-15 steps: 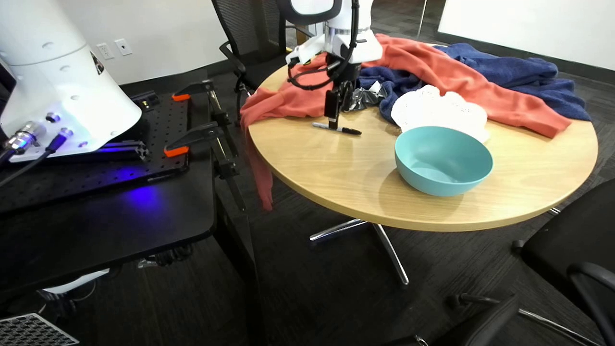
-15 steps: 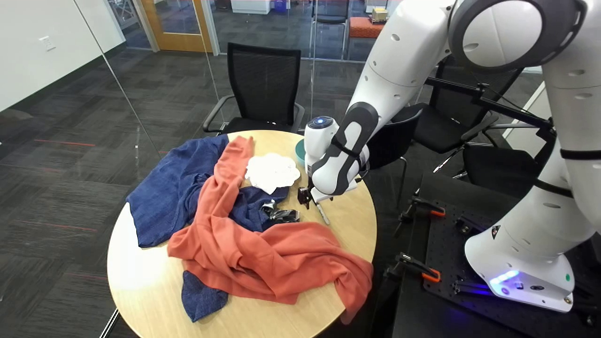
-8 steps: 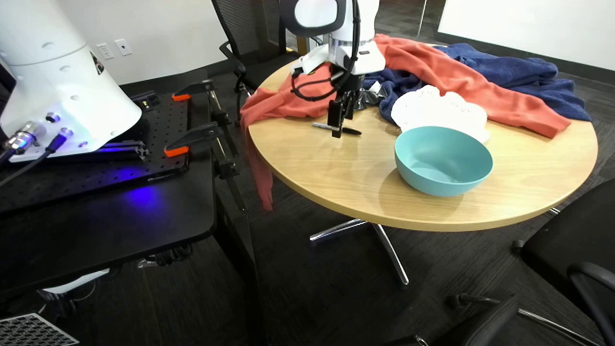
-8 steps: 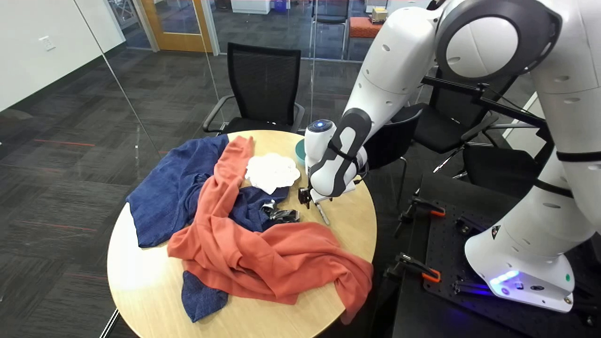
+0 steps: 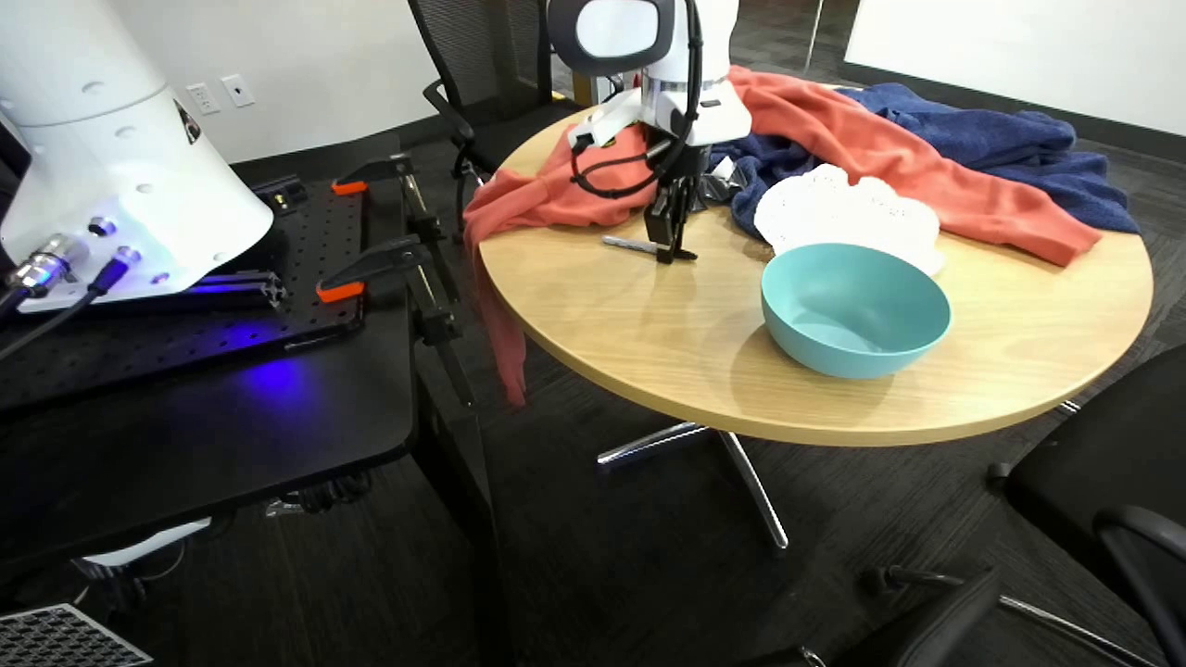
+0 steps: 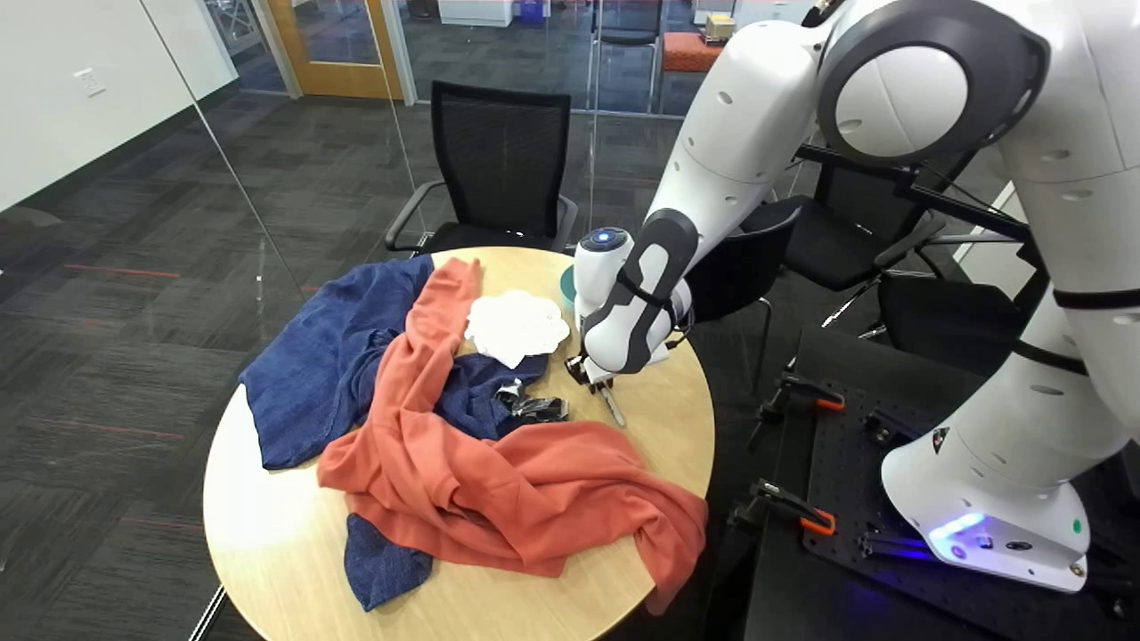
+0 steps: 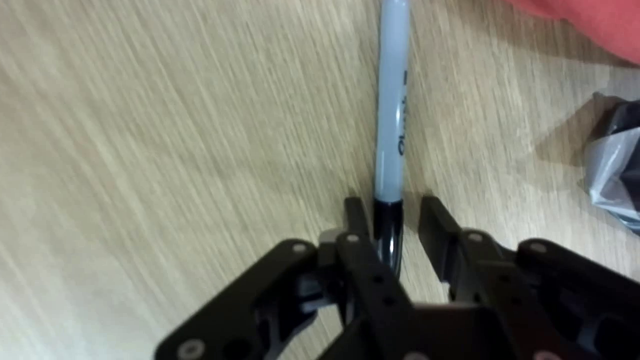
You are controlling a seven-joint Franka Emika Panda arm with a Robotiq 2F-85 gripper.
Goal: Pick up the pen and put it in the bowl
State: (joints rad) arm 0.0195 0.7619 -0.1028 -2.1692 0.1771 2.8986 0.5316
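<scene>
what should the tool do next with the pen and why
Probably close the tool on the pen. In the wrist view the tool's fingers stand either side of the black end, with a gap showing between the pen and one of them, so nothing looks gripped yet. The pen lies on the table outside the bowl, so a grip seems needed before any lift.

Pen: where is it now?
In the wrist view, the pen lies on the table just right of centre, left of some crumpled plastic, its black end between the open fingers.

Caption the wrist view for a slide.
Open gripper astride the black end of the pen on the table, red cloth at top right.
</scene>
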